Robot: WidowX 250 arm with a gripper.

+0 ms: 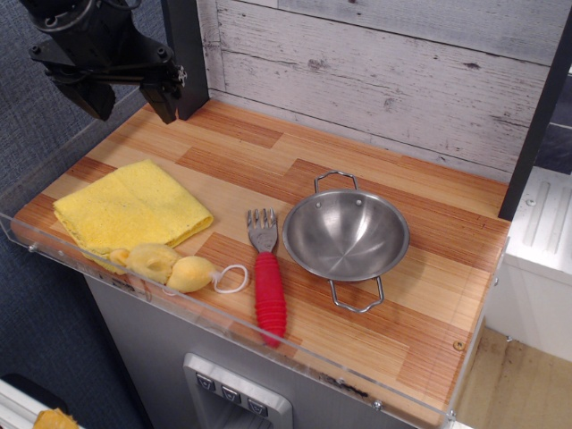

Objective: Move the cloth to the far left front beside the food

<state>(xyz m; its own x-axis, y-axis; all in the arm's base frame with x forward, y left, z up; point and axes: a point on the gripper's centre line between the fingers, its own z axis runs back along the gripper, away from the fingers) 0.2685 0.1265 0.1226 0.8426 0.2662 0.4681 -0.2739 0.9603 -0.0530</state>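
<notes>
Gripper (pixel 130 103) is up at the far left, above the bench (pixel 429 268), jaws spread wide and holding nothing. Cloth (pixel 130 208) lies flat at the near-left corner, well clear of the jaws. Food (pixel 165 266) sits at the cloth's near edge, touching it, cord loop pointing right. Red-handled fork (pixel 267 277) just right of that, steel bowl (pixel 346 237) beside the fork.

Steel bowl and red-handled fork sitting on your wooden surface

You are looking at a steel bowl (pixel 346 236) standing upright and empty toward the middle of the striped wood surface (pixel 420 322), its two wire handles pointing front and back. A fork (pixel 266 275) is lying just beside it on the left, tines pointing toward the whitewashed plank wall (pixel 384 71).
</notes>
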